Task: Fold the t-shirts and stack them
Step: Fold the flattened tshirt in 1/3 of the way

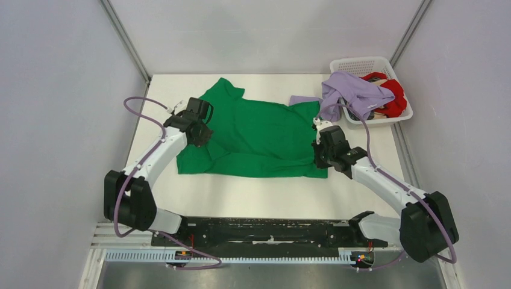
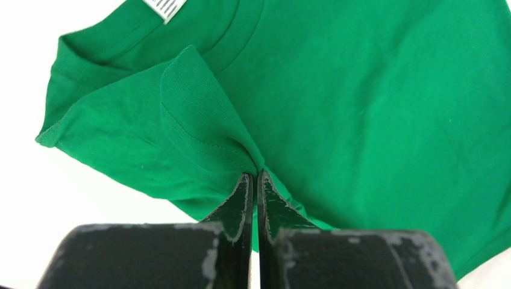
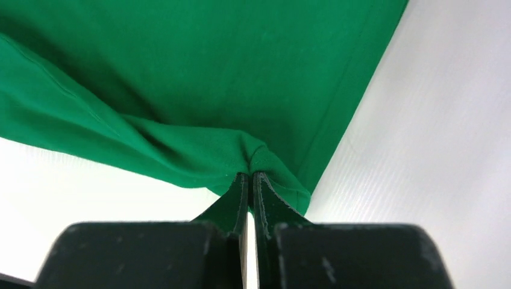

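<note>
The green t-shirt (image 1: 256, 137) lies spread on the white table. My left gripper (image 1: 202, 133) is shut on a pinch of its cloth near the sleeve and collar side, seen in the left wrist view (image 2: 255, 173) on the green t-shirt (image 2: 373, 96). My right gripper (image 1: 318, 158) is shut on the shirt's near right hem corner, seen in the right wrist view (image 3: 251, 174) on the green t-shirt (image 3: 199, 72). The lavender t-shirt (image 1: 351, 92) hangs over the basket's edge onto the table. The red t-shirt (image 1: 395, 93) lies in the basket.
The white lattice basket (image 1: 361, 64) stands at the back right corner. Grey walls close in the table on the left, back and right. A black rail (image 1: 265, 232) with the arm bases runs along the near edge.
</note>
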Available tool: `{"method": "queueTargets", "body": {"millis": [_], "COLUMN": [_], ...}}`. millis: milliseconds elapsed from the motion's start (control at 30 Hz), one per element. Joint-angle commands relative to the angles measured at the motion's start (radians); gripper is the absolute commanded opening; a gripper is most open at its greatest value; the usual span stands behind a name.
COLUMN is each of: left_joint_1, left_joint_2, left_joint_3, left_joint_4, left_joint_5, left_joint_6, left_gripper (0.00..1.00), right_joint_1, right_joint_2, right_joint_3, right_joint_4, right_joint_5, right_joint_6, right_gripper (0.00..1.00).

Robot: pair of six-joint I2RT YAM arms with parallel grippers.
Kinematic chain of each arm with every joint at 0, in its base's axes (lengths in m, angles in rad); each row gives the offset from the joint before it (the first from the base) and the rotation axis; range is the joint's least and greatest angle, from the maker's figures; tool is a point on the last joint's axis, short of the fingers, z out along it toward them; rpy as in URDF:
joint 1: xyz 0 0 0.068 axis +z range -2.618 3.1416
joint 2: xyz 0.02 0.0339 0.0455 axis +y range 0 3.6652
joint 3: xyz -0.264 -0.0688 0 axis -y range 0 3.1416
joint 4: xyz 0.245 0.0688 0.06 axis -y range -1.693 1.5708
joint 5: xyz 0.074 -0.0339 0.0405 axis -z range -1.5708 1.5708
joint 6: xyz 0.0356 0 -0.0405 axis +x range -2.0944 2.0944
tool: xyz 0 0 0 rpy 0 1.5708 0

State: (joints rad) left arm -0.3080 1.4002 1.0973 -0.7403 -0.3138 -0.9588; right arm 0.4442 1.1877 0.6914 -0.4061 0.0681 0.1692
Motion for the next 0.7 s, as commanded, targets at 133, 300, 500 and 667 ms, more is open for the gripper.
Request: {"method": "queueTargets", "body": {"millis": [133, 300, 500, 667], "left_joint_1": [0.018, 0.035, 0.077, 0.086], "left_joint_2": [0.136, 0.223, 0.37, 0.382], "left_joint_3": [0.146, 0.196, 0.318, 0.318], "left_joint_4": [0.081, 0.12, 0.215, 0.282], "left_joint_5": [-0.06, -0.076, -0.11, 0.058], "left_joint_6": [0.095, 0.098, 0.081, 0.106], "left_gripper": [0.02, 0.09, 0.47, 1.0], "right_joint_1": [-0.066, -0.095, -0.133, -0.136], "right_joint_2": [0.069, 0.142, 0.257, 0.263], "right_joint_3": [0.082, 0.123, 0.228, 0.207], "right_joint_4": [0.098, 0.125, 0.178, 0.22], "right_joint_5": [0.014, 0.044, 0.233, 0.167], "right_joint_6": [-0.012, -0.022, -0.008, -0.025], "right_gripper": [0.0, 0.08, 0.4, 0.98]}}
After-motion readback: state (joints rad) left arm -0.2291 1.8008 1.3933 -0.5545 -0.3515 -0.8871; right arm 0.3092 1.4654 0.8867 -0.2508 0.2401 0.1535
